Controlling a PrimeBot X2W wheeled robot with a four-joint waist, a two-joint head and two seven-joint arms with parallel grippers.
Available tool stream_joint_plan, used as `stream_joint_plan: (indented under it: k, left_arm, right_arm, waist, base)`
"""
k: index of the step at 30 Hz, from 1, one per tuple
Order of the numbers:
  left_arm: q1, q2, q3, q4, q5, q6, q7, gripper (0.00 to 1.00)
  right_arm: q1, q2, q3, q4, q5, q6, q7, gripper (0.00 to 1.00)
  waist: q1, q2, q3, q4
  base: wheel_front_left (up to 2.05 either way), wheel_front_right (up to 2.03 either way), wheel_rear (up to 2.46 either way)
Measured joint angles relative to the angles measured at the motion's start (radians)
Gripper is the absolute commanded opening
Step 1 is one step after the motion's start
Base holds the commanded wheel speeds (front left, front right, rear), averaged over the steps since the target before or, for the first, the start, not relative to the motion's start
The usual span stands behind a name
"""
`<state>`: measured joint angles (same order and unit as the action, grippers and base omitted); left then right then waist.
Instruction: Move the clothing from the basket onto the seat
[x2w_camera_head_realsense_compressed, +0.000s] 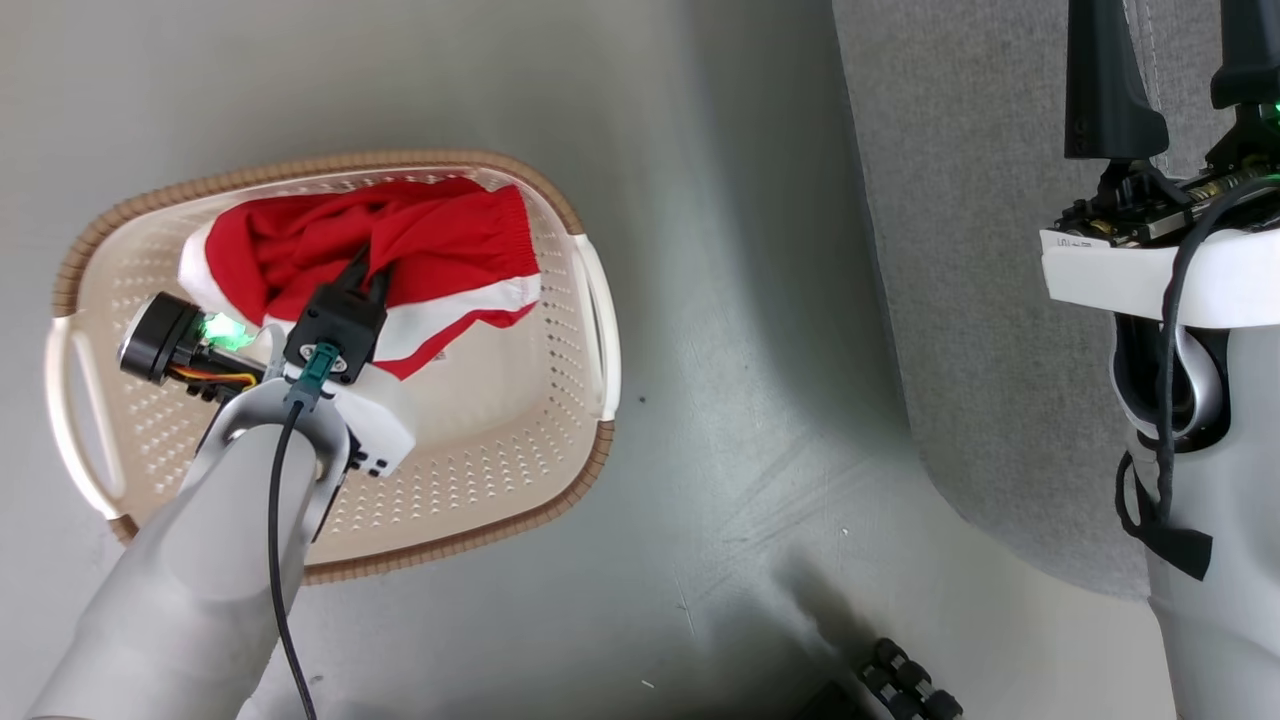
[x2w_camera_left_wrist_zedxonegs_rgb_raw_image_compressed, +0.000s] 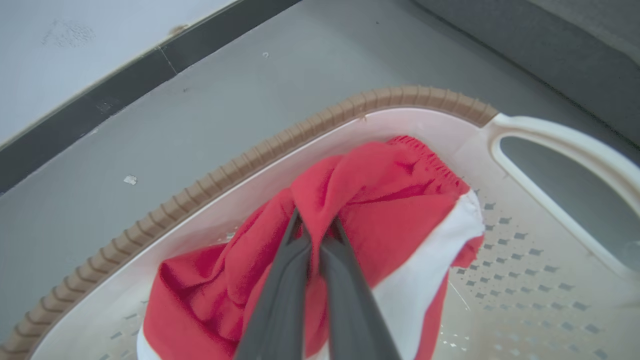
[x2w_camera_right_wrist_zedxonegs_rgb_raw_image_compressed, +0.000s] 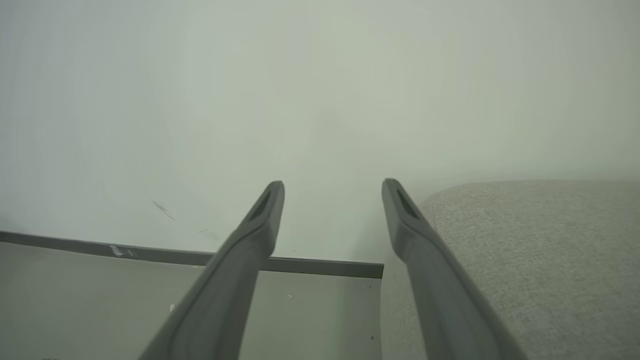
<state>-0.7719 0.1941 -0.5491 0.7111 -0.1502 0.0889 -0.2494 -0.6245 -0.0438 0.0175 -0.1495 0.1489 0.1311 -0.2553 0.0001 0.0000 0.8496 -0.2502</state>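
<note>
Red cloth with a white band, the clothing (x2w_camera_head_realsense_compressed: 420, 235) lay bunched in the far part of the basket (x2w_camera_head_realsense_compressed: 500, 430), heaped against its far wall and reaching toward the right handle (x2w_camera_head_realsense_compressed: 598, 320). We had our left gripper (x2w_camera_head_realsense_compressed: 366, 268) down inside the basket, its two dark fingers (x2w_camera_left_wrist_zedxonegs_rgb_raw_image_compressed: 350, 290) pressed together on a raised fold of the red fabric (the pinch showed plainest in the left wrist view, where the cloth rose in a ridge between the fingertips and draped away on both sides). The white stripe ran along the near right edge of the garment, just beside the closed fingers. We could not tell whether the heap had lifted off the basket bottom, though it looked drawn upward at the grip.

The basket stood on the grey floor (x2w_camera_head_realsense_compressed: 720, 330), to the left of the seat (x2w_camera_head_realsense_compressed: 980, 300) and apart from it, its perforated bottom bare on the near and right sides. Our right gripper (x2w_camera_head_realsense_compressed: 1175, 70) hung at the far right, near the seat's left edge and well away from the basket, its fingers spread wide and holding nothing. In the right wrist view those fingers pointed toward a pale wall (x2w_camera_right_wrist_zedxonegs_rgb_raw_image_compressed: 300, 100) and a dark baseboard (x2w_camera_right_wrist_zedxonegs_rgb_raw_image_compressed: 320, 267), with the seat's grey upholstery rising on their right.
</note>
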Motion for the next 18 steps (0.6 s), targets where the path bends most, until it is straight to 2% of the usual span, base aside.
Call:
stream_joint_plan:
  k: [8,18]
  left_arm:
    - [0.048,-0.005,0.047,-0.157,-0.038,0.033,0.000,0.00]
    - [0.099,-0.004,0.090,-0.296,-0.080,0.040,0.000,0.00]
  right_arm:
    - [0.007,-0.001,-0.011,0.036,-0.023,0.000,0.000,1.00]
    - [0.049,-0.001,-0.018,0.093,-0.047,0.000,0.000,1.00]
  waist:
    - [0.0000,0.0000,-0.055,0.036]
    - [0.0000,0.0000,-0.145,0.073]
  base:
    - [0.00,0.00,0.00]
    - [0.00,0.00,0.00]
